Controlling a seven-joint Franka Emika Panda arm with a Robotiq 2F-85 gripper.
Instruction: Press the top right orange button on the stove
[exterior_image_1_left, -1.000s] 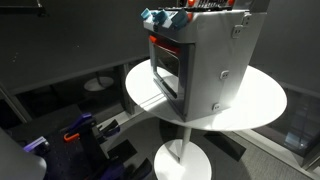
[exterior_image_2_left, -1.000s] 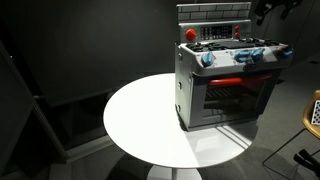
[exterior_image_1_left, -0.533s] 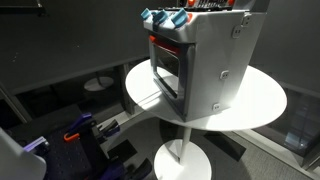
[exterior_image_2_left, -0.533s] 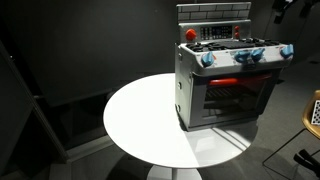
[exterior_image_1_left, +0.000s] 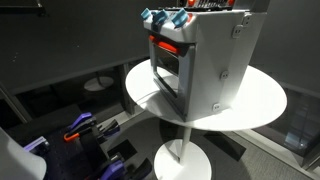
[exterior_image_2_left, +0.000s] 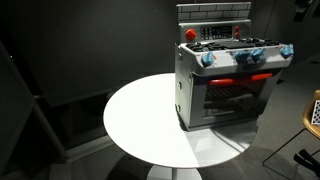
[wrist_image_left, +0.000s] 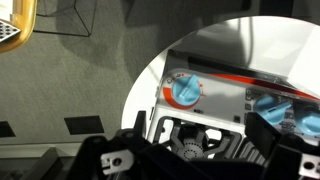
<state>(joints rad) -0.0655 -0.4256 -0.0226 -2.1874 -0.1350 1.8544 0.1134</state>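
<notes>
The grey toy stove (exterior_image_2_left: 225, 85) stands on the round white table (exterior_image_2_left: 140, 120), with a dark oven window, a red-orange strip and blue knobs (exterior_image_2_left: 245, 55). It shows in both exterior views, the stove (exterior_image_1_left: 205, 60) seen from its side in the first and from the front in the second. A small orange button (exterior_image_2_left: 237, 32) sits at the right of its back panel. My gripper (wrist_image_left: 195, 152) hangs above the stove top, jaws spread wide and empty, over a burner (wrist_image_left: 190, 145) and near a blue knob (wrist_image_left: 186, 91). In an exterior view only a dark bit of the arm (exterior_image_2_left: 301, 9) shows at the top right.
A dark floor and wall surround the table. Dark objects with purple and orange parts (exterior_image_1_left: 80, 135) sit on the robot's dark stand. A yellowish object (exterior_image_2_left: 314, 108) stands at the right edge.
The arm has moved right and toward the frame's edge in the exterior view, away from the back panel. The stove has not moved.
</notes>
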